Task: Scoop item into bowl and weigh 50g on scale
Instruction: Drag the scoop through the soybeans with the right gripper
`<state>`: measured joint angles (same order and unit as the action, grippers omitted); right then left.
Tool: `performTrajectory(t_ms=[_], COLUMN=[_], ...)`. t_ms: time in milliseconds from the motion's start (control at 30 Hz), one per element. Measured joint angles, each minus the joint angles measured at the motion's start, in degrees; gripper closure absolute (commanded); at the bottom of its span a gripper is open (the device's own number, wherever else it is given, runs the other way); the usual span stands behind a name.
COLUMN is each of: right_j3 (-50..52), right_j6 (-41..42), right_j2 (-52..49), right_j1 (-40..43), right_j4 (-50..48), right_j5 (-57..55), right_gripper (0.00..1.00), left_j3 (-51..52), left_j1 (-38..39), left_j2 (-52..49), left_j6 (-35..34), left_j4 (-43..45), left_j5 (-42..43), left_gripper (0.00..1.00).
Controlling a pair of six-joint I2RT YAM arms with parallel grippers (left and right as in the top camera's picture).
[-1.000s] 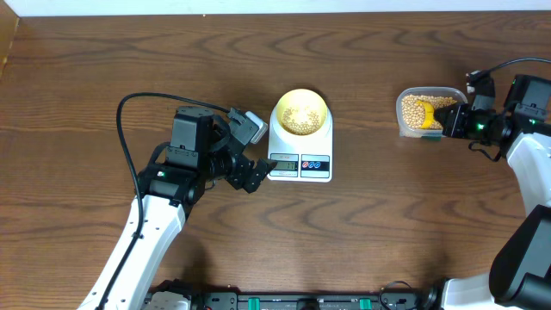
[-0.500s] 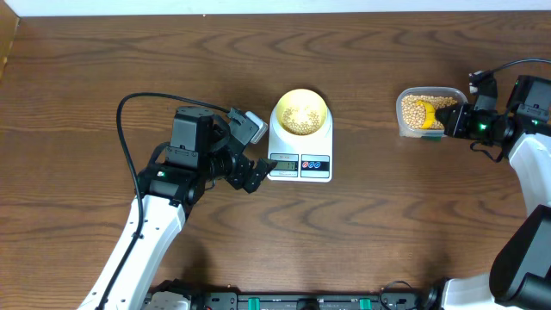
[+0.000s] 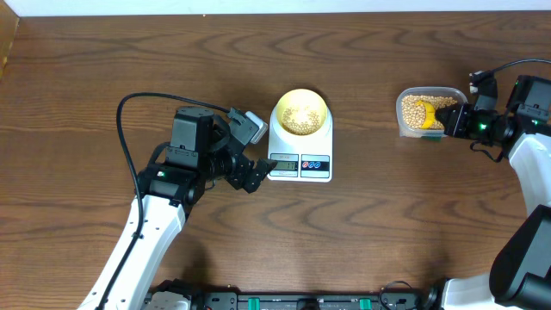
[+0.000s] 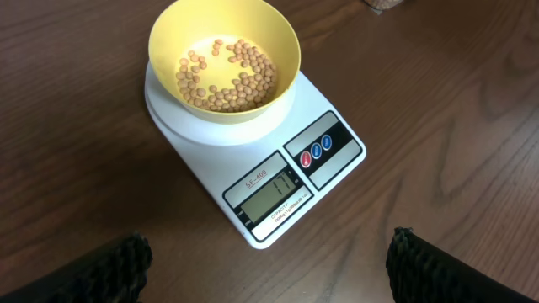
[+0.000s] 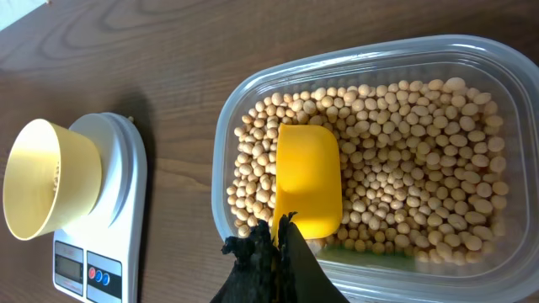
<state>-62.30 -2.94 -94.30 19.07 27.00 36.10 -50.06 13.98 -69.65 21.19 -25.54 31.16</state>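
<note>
Right gripper (image 5: 276, 234) is pinched closed on the yellow scoop (image 5: 309, 181), which lies among soybeans (image 5: 413, 160) in the clear tub (image 5: 472, 49). Left gripper (image 3: 254, 153) gapes wide beside the scale (image 4: 337, 126), holding nothing. Dark wood-grain table (image 3: 387, 241) ends at a pale strip (image 3: 258, 7). More beans (image 4: 232, 80) lie in the yellow bowl (image 4: 285, 50) on the scale. The fingers hide the scoop's handle, and the display digits are unreadable.

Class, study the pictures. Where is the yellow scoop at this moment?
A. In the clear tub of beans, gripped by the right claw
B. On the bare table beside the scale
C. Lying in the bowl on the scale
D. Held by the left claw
A: the right wrist view shows the yellow scoop down among the beans in the clear tub, with the right claw shut on its near end.
</note>
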Motion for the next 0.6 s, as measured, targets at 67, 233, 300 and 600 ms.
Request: performTrajectory(t_ms=[67, 233, 300, 600], right_j3=[0.0, 0.0, 0.0, 0.0], right_j6=[0.1, 0.7, 1.0, 2.6], right_j2=[0.0, 0.0, 0.0, 0.0], right_j1=[0.0, 0.0, 0.0, 0.0], right_j4=[0.0, 0.0, 0.0, 0.0], right_j5=[0.2, 0.6, 0.6, 0.7], right_gripper=[0.99, 0.99, 0.99, 0.99], left_j3=[0.0, 0.0, 0.0, 0.0], left_j1=[0.0, 0.0, 0.0, 0.0], left_j2=[0.0, 0.0, 0.0, 0.0], left_j6=[0.0, 0.0, 0.0, 0.0], left_j4=[0.0, 0.0, 0.0, 0.0], left_j5=[0.0, 0.0, 0.0, 0.0], left_gripper=[0.09, 0.09, 0.09, 0.09])
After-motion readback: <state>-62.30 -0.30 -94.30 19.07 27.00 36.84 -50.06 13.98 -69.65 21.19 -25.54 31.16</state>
